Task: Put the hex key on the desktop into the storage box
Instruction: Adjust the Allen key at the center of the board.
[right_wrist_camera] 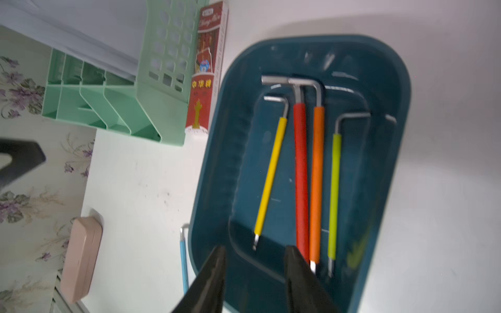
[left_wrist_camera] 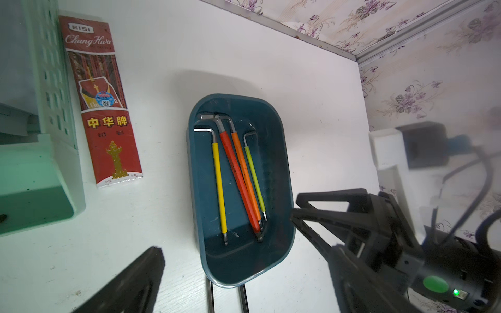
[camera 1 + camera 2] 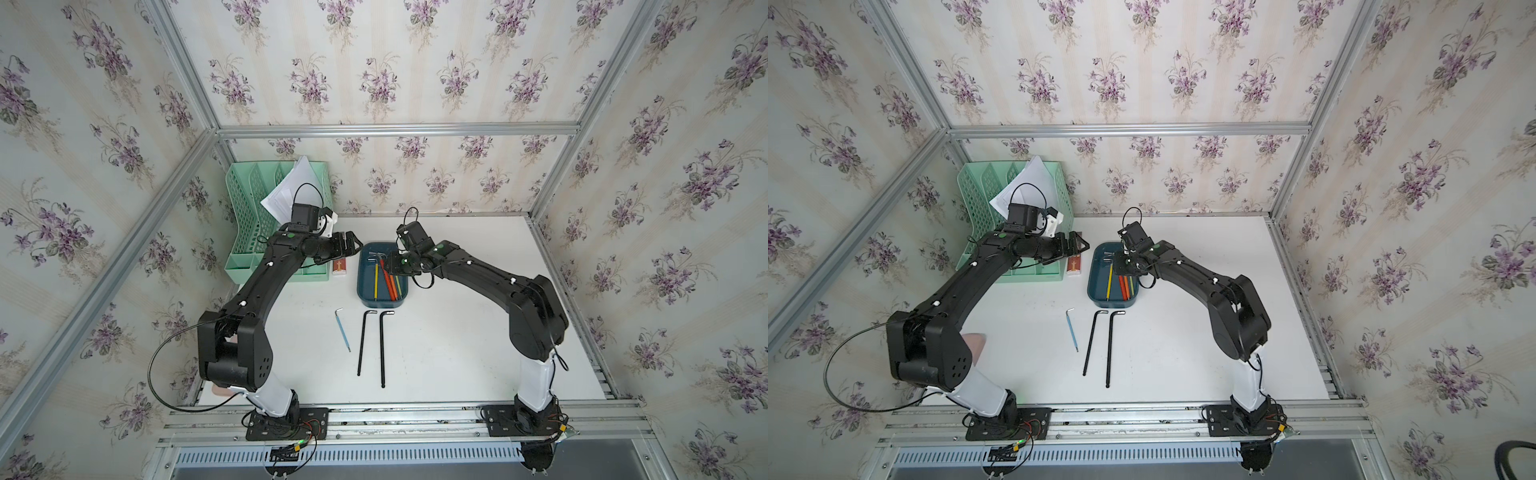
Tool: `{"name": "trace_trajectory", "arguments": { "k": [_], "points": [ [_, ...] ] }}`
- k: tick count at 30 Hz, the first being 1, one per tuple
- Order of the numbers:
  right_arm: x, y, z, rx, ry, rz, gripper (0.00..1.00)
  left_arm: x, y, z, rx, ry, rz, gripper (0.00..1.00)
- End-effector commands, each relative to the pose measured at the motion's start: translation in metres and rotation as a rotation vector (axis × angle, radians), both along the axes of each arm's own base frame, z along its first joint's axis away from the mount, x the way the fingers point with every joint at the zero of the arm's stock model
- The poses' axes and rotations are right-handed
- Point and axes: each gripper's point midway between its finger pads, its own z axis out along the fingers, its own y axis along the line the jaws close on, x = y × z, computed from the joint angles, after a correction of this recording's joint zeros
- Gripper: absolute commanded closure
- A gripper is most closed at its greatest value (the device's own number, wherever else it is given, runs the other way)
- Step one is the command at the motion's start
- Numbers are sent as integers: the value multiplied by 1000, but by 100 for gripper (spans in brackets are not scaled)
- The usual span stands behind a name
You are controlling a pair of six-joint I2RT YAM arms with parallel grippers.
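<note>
Blue key [image 3: 343,330], bend twd box [image 3: 380,304]

top views: high, downward | wrists: close, sharing storage box [image 2: 238,260]

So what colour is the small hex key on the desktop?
The small hex key is light blue; top view.

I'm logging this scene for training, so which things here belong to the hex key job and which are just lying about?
Job: storage box; four coloured hex keys inside it; blue hex key and two black hex keys on the desktop.
Lying about: green file organizer with papers; red pencil box; pink case.
</note>
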Motion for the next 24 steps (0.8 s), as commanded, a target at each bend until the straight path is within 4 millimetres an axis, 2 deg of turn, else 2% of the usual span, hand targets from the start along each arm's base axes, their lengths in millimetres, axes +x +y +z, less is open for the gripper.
{"name": "trace_trajectory", "arguments": {
  "k": [1, 3, 7, 10, 12, 17, 24],
  "points": [
    [-13, -18, 9, 7, -60, -15, 60, 9, 2, 7, 31, -63, -7, 1],
    [-32, -28, 10, 25, -47, -7, 60, 10, 3, 4, 42, -53, -8, 1],
    [-73, -42, -7, 44, -4, -10, 61, 11, 2, 0, 37, -45, -10, 1],
    [-94, -49, -22, -3, 12, -26, 61, 12, 2, -2, 41, -41, -8, 1],
    [-105, -47, -32, -56, 18, -20, 60, 12, 3, -3, 41, -39, -6, 1],
    [-124, -25, -63, -160, 58, -1, 59, 11, 3, 0, 43, -40, -1, 1],
    [-133, 25, -92, -209, 102, 44, 58, 10, 4, 3, 41, -36, 6, 1]
  ]
}}
